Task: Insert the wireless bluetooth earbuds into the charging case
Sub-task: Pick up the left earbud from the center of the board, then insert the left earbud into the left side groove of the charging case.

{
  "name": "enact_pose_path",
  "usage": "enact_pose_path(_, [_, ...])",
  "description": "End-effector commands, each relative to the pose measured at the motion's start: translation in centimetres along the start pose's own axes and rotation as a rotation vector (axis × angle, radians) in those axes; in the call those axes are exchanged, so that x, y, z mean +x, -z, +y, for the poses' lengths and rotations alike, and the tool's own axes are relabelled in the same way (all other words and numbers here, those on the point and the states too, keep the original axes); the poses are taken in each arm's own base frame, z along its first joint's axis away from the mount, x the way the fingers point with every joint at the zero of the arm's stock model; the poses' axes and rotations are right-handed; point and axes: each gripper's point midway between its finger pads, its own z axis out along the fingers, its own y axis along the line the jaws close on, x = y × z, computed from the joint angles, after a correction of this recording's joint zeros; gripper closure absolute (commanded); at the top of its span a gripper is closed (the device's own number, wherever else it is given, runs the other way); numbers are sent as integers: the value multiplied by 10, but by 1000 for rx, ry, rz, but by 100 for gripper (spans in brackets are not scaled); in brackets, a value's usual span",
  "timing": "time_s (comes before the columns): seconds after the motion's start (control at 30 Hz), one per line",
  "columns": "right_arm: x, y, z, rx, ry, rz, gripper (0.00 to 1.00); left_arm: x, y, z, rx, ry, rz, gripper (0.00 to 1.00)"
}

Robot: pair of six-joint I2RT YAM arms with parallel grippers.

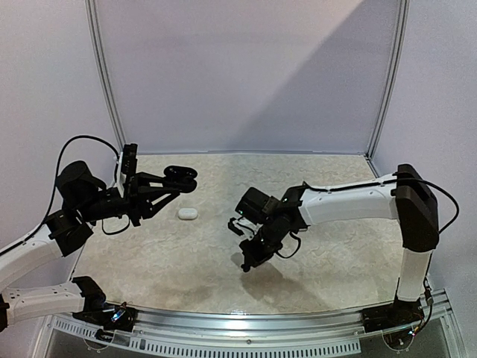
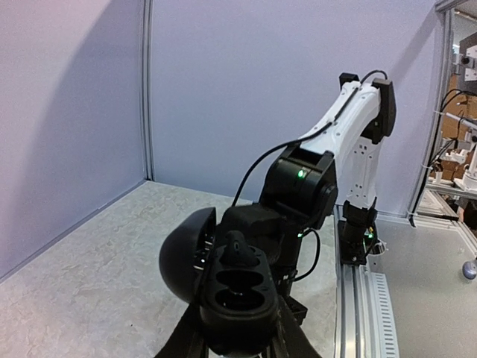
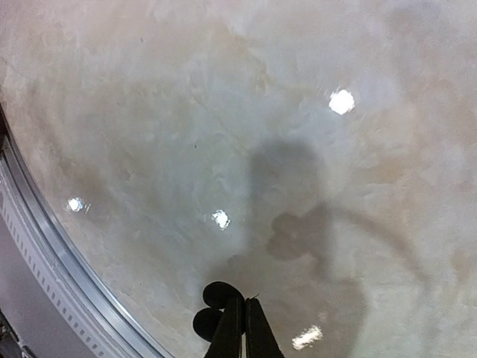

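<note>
My left gripper [image 1: 173,181] is shut on an open black charging case [image 1: 181,176] and holds it above the table's left side. In the left wrist view the case [image 2: 240,309] sits between my fingers, with its lid [image 2: 182,262] swung open to the left. Two dark wells face up, and one black earbud [image 2: 237,250] stands at the case's far end. My right gripper [image 1: 247,262] points down over the middle of the table. Its fingers [image 3: 232,328] are pressed together on a glossy black earbud [image 3: 215,307] that sticks out to their left.
A small white oval object [image 1: 187,213] lies on the marble-patterned table [image 1: 328,253] below the held case. The right arm [image 2: 350,127] stands across from the left wrist camera. A metal rail [image 3: 45,261] runs along the table's near edge.
</note>
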Motion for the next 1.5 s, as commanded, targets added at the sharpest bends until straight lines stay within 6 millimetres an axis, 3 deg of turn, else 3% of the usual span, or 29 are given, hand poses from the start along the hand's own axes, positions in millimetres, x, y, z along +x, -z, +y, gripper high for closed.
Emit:
enact_pose_path(0.0, [-41,67,8,137,121,-198,100,3,2,5,-21,-28,4,100])
enact_pose_path(0.1, [-60,113,8,299,236,-337,100,1,3,4,-18,-26,-3,100])
enact_pose_path(0.2, [-79,175,21,428,354,-520,100,-3,2,0,8,-28,-18,100])
enact_pose_path(0.23, [-86,201,29,455,393,-593,100,-4,2,-2,21,-30,-21,100])
enact_pose_path(0.37, [-100,269,62,568,548,-778,100,-7,1,-10,66,-62,-27,100])
enact_pose_path(0.5, [-108,314,101,647,686,-916,100,-8,1,-17,114,-93,-29,100])
enact_pose_path(0.6, [-114,334,136,666,812,-1006,100,-11,-1,-21,143,-94,-29,100])
enact_pose_path(0.67, [-116,340,160,656,896,-1043,100,-13,-2,-22,157,-85,-29,100])
enact_pose_path(0.77, [-123,328,185,653,1026,-1038,100,-16,-5,-24,166,-71,-26,100])
enact_pose_path(0.93, [-130,301,207,678,1188,-988,100,-17,-8,-23,150,-41,-15,100])
enact_pose_path(1.27, [-136,265,215,725,1344,-881,100,-16,-11,-21,132,-47,-10,100])
enact_pose_path(1.47, [-135,249,208,760,1375,-813,100,-17,-11,-20,125,-42,-13,100])
